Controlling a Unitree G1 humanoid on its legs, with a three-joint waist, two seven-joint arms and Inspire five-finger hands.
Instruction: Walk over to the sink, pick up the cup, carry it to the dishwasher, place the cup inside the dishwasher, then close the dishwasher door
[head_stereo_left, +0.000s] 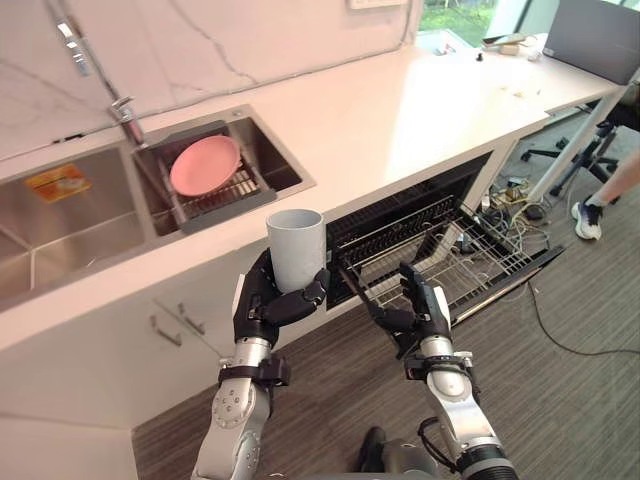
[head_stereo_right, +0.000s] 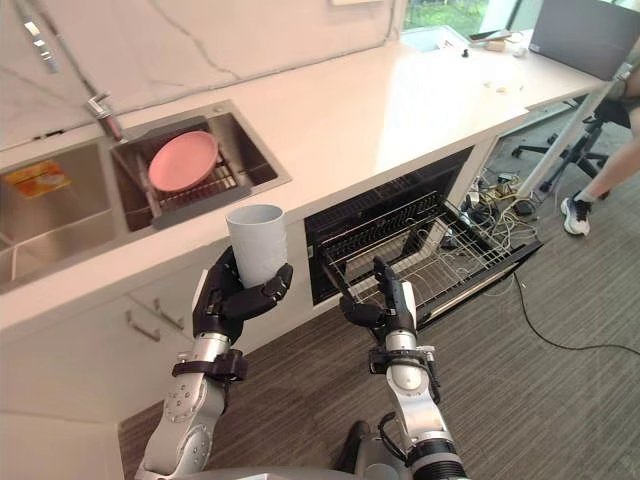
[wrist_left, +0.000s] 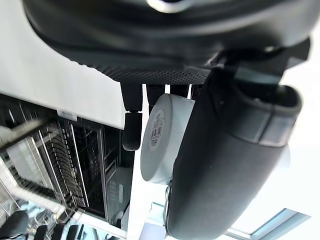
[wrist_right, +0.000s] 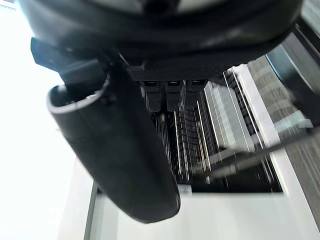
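Carry step: left hand curled round upright cup just off desk edge, dishwasher open w/ rack approx 3 o'clock of cup, right hand spread & empty at 4; next, prob. pass cup to right hand.

I can't read a single word or number from here. The closest thing to print is a white sticker on the underside of the cup, seen from the left wrist. It carries dark bars like a barcode and fine lines of type, too small for me to make out. A small white tag sits on the white edge bordering the open dishwasher, and its marks are also illegible. In the left basin of the sink, a flat orange-and-yellow item has some printing on it that I cannot read.
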